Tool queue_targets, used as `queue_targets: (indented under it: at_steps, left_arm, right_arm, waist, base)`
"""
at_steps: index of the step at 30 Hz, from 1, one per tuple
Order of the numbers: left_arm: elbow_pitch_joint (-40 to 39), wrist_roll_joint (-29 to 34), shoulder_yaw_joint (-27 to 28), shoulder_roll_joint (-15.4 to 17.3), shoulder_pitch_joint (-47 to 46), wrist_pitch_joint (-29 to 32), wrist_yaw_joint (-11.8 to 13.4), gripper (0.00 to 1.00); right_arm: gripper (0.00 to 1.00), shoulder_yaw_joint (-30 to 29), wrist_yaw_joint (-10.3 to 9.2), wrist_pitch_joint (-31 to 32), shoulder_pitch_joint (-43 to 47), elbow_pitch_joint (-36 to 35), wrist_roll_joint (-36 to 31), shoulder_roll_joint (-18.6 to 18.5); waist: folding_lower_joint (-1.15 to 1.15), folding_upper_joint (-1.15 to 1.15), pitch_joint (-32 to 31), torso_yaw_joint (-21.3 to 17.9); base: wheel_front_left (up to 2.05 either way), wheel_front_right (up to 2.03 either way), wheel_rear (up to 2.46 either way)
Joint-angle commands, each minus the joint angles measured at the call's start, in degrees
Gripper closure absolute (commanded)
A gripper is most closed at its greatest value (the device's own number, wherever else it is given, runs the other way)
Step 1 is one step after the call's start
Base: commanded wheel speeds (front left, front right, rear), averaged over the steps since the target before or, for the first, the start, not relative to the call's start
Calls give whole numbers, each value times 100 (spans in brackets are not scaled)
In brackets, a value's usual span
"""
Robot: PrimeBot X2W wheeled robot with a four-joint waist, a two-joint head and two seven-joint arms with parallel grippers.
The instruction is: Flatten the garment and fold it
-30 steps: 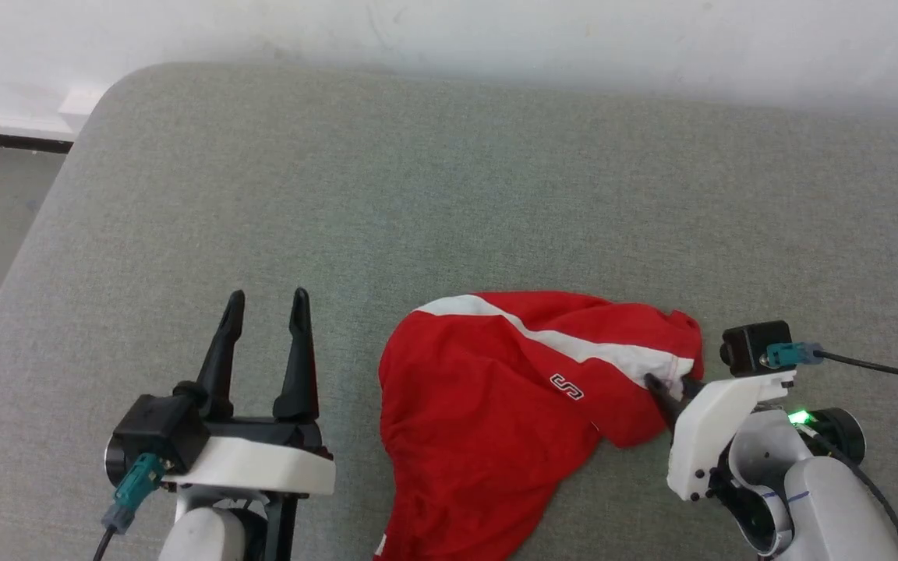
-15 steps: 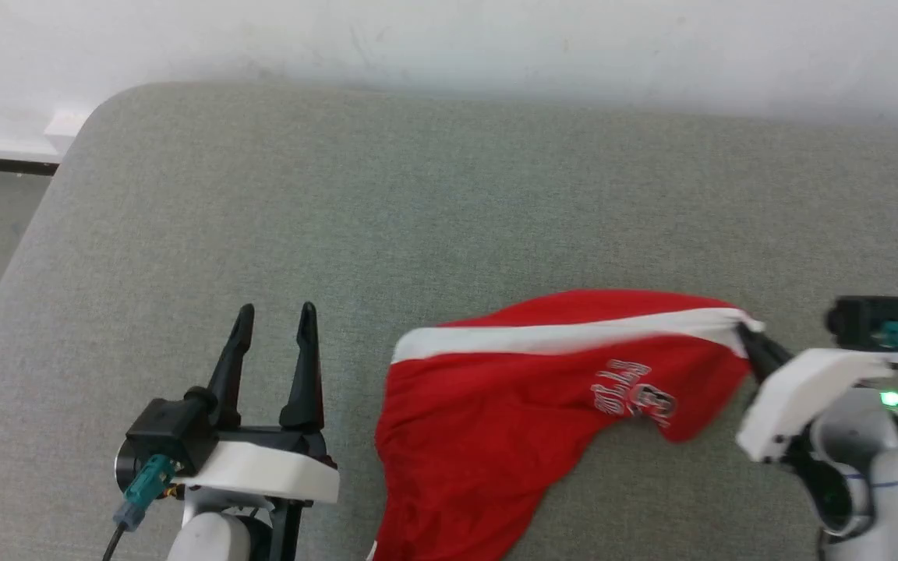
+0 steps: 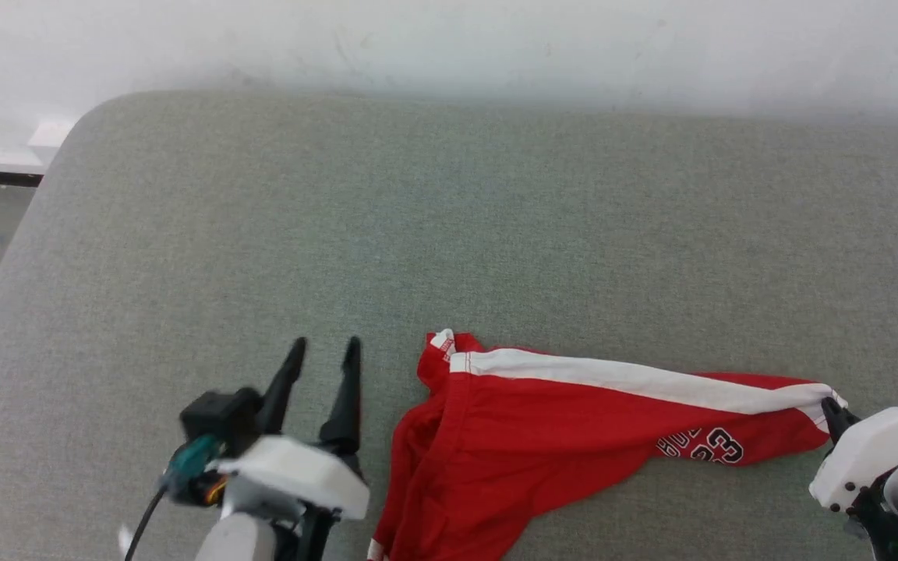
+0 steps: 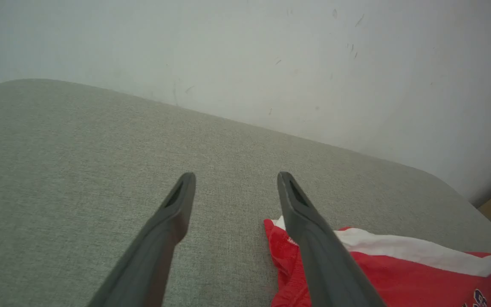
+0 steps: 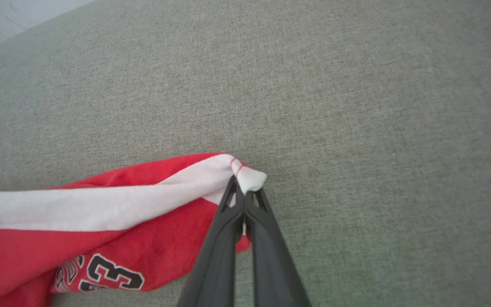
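Garment [image 3: 542, 421], print [image 3: 700, 448] perhaps partly folded under, clamped by right pincer [image 3: 829, 407]; left pincer [image 3: 326, 344] apart.

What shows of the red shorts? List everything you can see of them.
The red thin-fabric shorts lie stretched but wrinkled on the grey fabric cushion. A broad white band runs along the far edge; a black-and-white "23" print sits near the right corner. The shut right end effector pinches that white corner. The left part is bunched; the near edge leaves the head view. The open left end effector stands beside it, apart.
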Motion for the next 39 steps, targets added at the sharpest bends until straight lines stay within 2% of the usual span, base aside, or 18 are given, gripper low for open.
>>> queue_targets:
  at_steps: [1, 5, 9, 12, 14, 19, 20, 21, 32, 35, 39]
  left_arm:
    - [76, -167, -133, -23, -317, 361, -67, 0]
    - [199, -418, -619, -24, -832, 1520, -63, 0]
    - [450, -699, -1050, -25, -1234, 3087, 317, 0]
    - [539, -751, -1230, -25, -1439, 3874, 578, 0]
    - [575, -762, -1267, -25, -1506, 4210, 725, 0]
    - [601, -819, -1291, -24, -1552, 4415, 800, 1]
    - [601, -835, -1303, -24, -1558, 4403, 787, 59]
    - [554, -898, -1313, -25, -1570, 4265, 729, 100]
    - [402, -1164, -1308, -25, -1723, 3641, 634, 100]
    - [335, -1207, -1182, -12, -1977, 3493, 598, 100]
    - [293, -1179, -937, 167, -2576, 3310, 530, 100]
  right_arm:
    - [100, 25, -5, -73, -23, 45, 72, -7]
    - [100, 161, -5, -148, -102, 86, 103, -7]
    - [100, 294, -5, -200, -158, 108, 135, -7]
    - [100, 384, -5, -232, -192, 106, 159, -7]
    - [100, 424, -5, -257, -217, 89, 175, -7]
    - [100, 486, -5, -306, -268, 66, 200, -7]
    - [100, 493, -5, -314, -274, 59, 201, -7]
    - [100, 491, -5, -329, -279, 42, 198, -7]
    - [100, 650, -5, -318, -382, -108, 345, -7]
    - [100, 812, -5, -187, -684, -303, 615, -7]
    - [100, 1112, -5, 254, -1459, -534, 1127, -7]
  waist:
    - [1, 0, 20, -32]
    - [1, 0, 56, -109]
    - [1, 0, 80, -200]
    - [1, 0, 120, -271]
    - [1, 0, 166, -311]
    - [1, 0, 231, -379]
    - [1, 0, 244, -386]
    - [1, 0, 267, -387]
    - [1, 0, 273, -296]
    - [1, 0, 303, -301]
    - [1, 0, 402, -389]
  base:
    - [0, 0, 0]
    - [0, 0, 0]
    - [0, 0, 0]
    - [0, 0, 0]
    - [0, 0, 0]
    - [0, 0, 0]
    - [0, 0, 0]
    - [0, 0, 0]
    - [0, 0, 0]
    - [0, 0, 0]
    - [0, 0, 0]
